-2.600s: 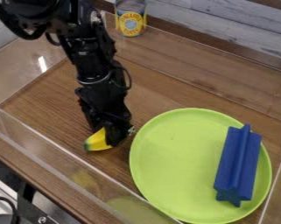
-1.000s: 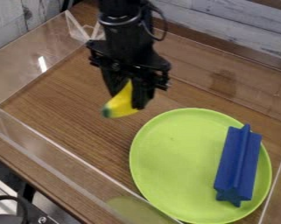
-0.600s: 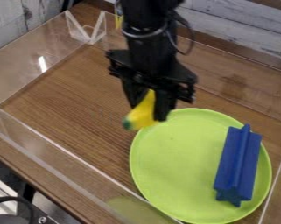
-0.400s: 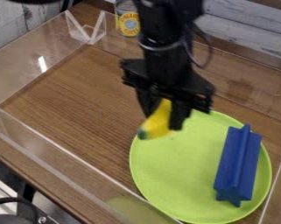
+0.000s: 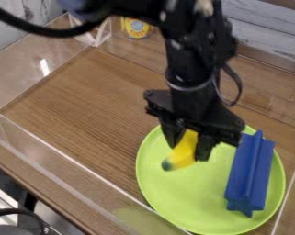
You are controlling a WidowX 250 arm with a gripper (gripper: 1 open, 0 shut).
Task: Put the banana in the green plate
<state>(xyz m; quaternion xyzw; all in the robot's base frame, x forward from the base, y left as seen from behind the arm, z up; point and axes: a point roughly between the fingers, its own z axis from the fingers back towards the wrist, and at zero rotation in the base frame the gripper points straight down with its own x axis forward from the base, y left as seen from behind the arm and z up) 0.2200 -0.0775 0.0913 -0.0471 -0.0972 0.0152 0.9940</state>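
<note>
Your jaws pinch the banana [image 5: 183,151], which hangs from the gripper [image 5: 190,139] over the plate [image 5: 162,186]. Lower until its tip rests on bare green left of the blue block [image 5: 246,172], then open, so it cannot bounce off.

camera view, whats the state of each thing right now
gripper: shut on banana, pointing down over the plate
banana: held in the jaws, hanging above the plate, not yet set down
plate: flat on the table, block on its right side
block: lying on the plate, untouched
can: upright at the back of the table
</note>
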